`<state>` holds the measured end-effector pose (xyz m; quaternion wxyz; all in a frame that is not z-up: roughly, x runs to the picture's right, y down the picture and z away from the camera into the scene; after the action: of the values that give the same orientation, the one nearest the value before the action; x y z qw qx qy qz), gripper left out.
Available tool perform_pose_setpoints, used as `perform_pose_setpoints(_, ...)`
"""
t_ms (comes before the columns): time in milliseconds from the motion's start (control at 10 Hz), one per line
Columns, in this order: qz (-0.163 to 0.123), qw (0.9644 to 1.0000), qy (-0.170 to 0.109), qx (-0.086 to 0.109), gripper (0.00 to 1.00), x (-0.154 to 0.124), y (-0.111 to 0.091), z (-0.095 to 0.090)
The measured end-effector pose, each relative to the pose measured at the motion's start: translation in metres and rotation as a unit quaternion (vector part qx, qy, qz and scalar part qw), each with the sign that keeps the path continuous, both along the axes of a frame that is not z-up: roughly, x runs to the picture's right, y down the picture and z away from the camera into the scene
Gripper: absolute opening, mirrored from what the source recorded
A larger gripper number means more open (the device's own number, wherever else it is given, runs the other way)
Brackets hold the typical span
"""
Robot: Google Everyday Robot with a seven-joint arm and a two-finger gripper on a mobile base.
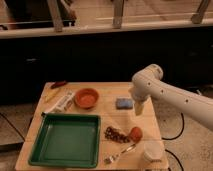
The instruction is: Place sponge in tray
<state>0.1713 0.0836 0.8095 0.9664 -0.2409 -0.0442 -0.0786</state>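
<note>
The light-blue sponge lies flat on the wooden table, right of centre. My gripper hangs from the white arm that reaches in from the right. It points down just right of the sponge, close beside it, open and holding nothing. The green tray sits at the table's front left with nothing in it.
An orange bowl stands left of the sponge, with a white packet and a yellow item further left. In front of the gripper are a brown cluster, a red-orange ball, a fork and a white cup.
</note>
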Motion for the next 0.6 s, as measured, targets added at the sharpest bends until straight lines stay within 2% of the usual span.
perform_pose_setpoints(600,-0.002,0.9999,-0.013,-0.004,0.8,-0.009,0.0,0.022)
